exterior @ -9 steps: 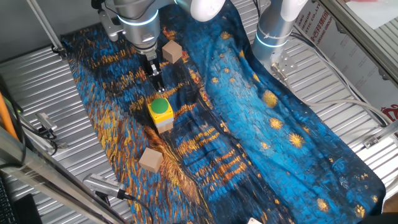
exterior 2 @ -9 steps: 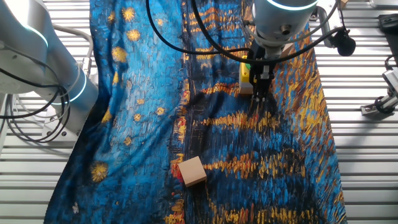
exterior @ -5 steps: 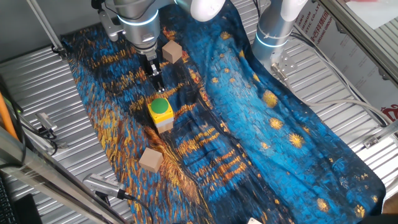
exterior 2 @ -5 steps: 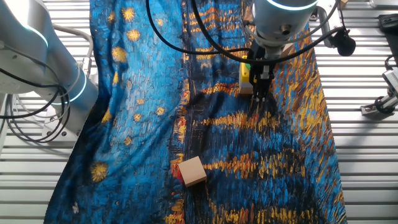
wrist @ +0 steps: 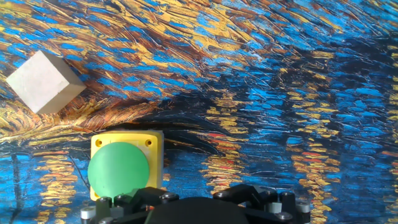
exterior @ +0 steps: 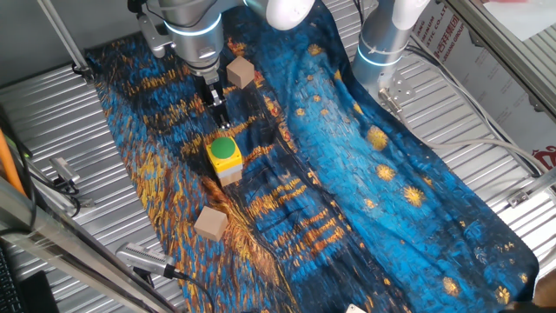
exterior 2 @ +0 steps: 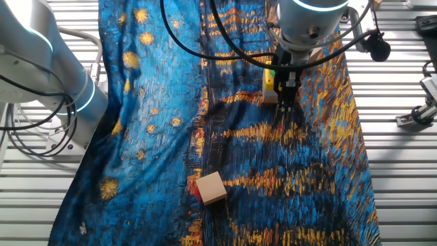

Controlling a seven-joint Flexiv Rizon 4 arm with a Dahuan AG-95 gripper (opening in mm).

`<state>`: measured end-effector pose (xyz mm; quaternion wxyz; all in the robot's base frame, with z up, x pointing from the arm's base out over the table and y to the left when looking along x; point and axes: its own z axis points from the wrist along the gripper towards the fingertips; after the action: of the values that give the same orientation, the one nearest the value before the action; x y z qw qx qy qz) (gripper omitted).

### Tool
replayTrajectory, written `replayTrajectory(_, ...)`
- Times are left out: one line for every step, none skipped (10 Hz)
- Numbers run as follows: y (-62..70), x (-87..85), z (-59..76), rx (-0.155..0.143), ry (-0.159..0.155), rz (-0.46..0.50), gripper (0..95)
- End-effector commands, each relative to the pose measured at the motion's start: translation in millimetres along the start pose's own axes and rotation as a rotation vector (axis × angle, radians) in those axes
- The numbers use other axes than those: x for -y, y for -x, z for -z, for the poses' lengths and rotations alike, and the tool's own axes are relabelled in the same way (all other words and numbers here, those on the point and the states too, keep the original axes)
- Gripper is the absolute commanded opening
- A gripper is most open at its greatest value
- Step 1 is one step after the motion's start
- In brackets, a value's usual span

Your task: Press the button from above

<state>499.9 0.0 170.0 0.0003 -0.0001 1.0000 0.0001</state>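
Note:
The button (exterior: 224,149) is a round green cap on a small yellow box with a pale grey base, standing on a tan wooden block on the blue and gold cloth (exterior: 347,165). In the other fixed view the button (exterior 2: 269,83) is mostly hidden behind the hand. In the hand view it (wrist: 118,172) sits at the lower left, with its front edge cut off by the hand's dark body. My gripper (exterior: 222,123) hangs just behind the button, a little to one side and not over the cap. Its thin black fingers (exterior 2: 285,102) are wide open and hold nothing.
One tan wooden cube (exterior: 241,73) lies behind the gripper and another (exterior: 210,223) in front of the button; one cube also shows in the hand view (wrist: 45,81). A second white arm (exterior: 382,43) stands at the cloth's far edge. Ribbed metal table (exterior: 69,130) lies around the cloth.

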Motion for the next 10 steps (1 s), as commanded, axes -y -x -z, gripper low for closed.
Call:
replayTrajectory(-0.7, 0.1, -0.4, 0.047, 0.002, -0.014, 0.0)
replayTrajectory(-4.4, 0.5, -1.7, 0.033, 0.058, 0.001, 0.0)
replayTrajectory(-9.0, 0.5, -2.1, 0.040, 0.277, -0.010, 0.0)
replayTrajectory(-11.3, 0.3, -1.9, 0.031, 0.438, -0.057, 0.0)
replayTrajectory(-14.6, 0.5, -2.9, 0.090, 0.645, -0.121, 0.0)
replayTrajectory(-16.1, 0.5, -2.9, 0.101, 0.618, -0.153, 0.0)
replayTrajectory(-16.2, 0.5, -2.9, 0.103, 0.503, -0.153, 0.0)
replayTrajectory(-16.2, 0.4, -2.7, 0.096, 0.335, -0.140, 0.0)
replayTrajectory(-16.4, 0.3, -2.4, 0.088, 0.256, -0.135, 0.0)
replayTrajectory(-17.3, -0.8, 0.7, 0.052, 0.104, -0.101, 0.0)
